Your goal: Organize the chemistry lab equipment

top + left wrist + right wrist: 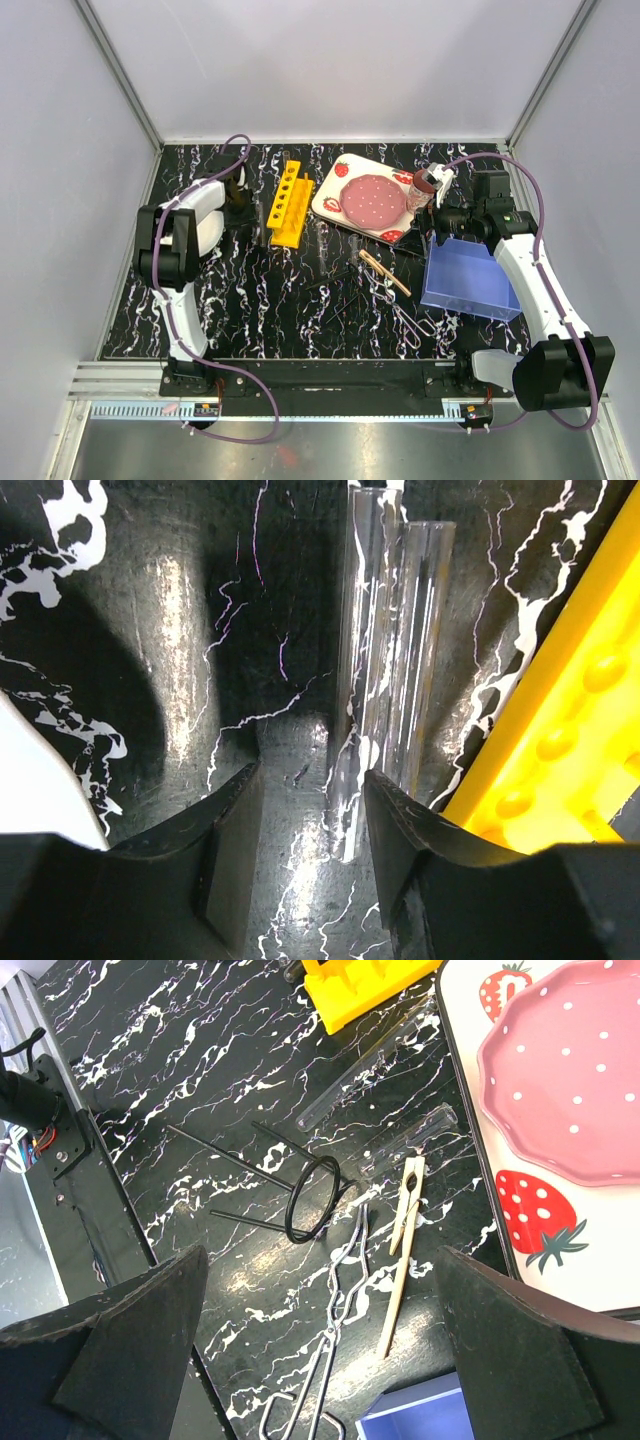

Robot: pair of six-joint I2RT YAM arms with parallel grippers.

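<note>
Pink plate (pixel 372 200) on strawberry tray (pixel 325 190), glass tubes (pixel 385 660) beside yellow rack (pixel 560 730)

yellow rack (pixel 570 700) just beside glass tubes (pixel 385 650), opp. side open table (pixel 180 680)

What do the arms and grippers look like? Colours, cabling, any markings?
The left arm and right arm match: white link shells, black joint housings, black bases. A purple cable runs in loose loops along each one. The left gripper and right gripper have plain matte black, wedge-shaped fingers. No markings are legible.
</note>
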